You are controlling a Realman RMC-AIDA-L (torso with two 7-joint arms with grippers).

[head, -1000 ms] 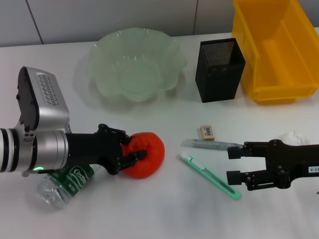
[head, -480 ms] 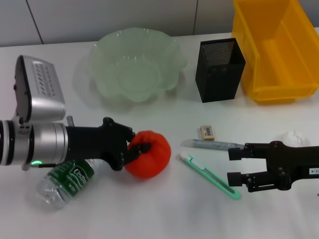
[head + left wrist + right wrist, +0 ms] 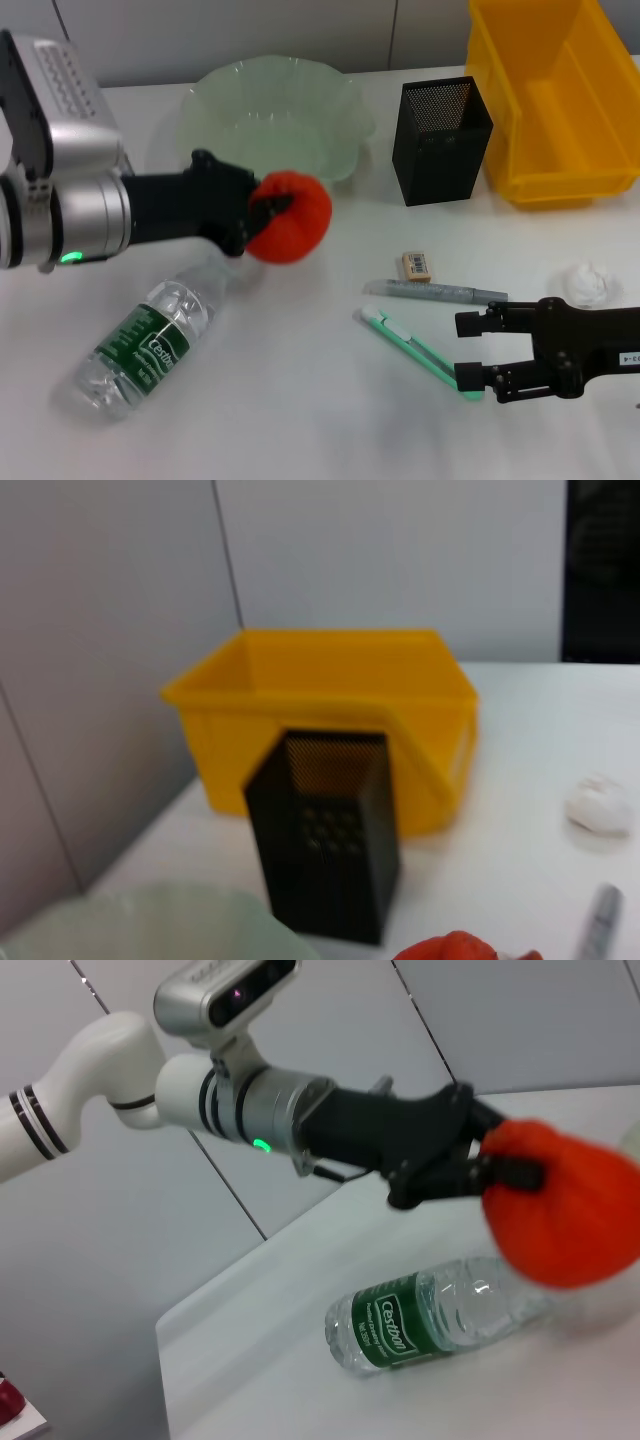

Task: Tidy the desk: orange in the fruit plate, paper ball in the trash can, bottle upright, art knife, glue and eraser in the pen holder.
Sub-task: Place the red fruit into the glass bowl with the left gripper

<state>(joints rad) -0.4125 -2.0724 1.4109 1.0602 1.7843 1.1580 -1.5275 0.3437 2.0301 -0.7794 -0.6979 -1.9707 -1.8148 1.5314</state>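
My left gripper (image 3: 268, 210) is shut on the orange (image 3: 298, 217) and holds it in the air just in front of the pale green fruit plate (image 3: 215, 95). The right wrist view shows the same grip (image 3: 478, 1160) on the orange (image 3: 565, 1210), above the lying bottle (image 3: 430, 1310). The bottle (image 3: 140, 345) lies on its side at the front left. My right gripper (image 3: 470, 351) is open at the front right, its fingers at the end of the green art knife (image 3: 415, 350). The glue (image 3: 435, 292), eraser (image 3: 417, 265) and paper ball (image 3: 588, 282) lie nearby. The black mesh pen holder (image 3: 440, 140) stands behind them.
A yellow bin (image 3: 555, 100) stands at the back right beside the pen holder, and the left wrist view shows the bin (image 3: 330, 705) behind the pen holder (image 3: 325, 845). A grey wall runs along the table's far edge.
The left gripper has lifted the orange off the table and carried it back toward the fruit plate, uncovering the bottle. The right gripper has shifted slightly toward the table's front.
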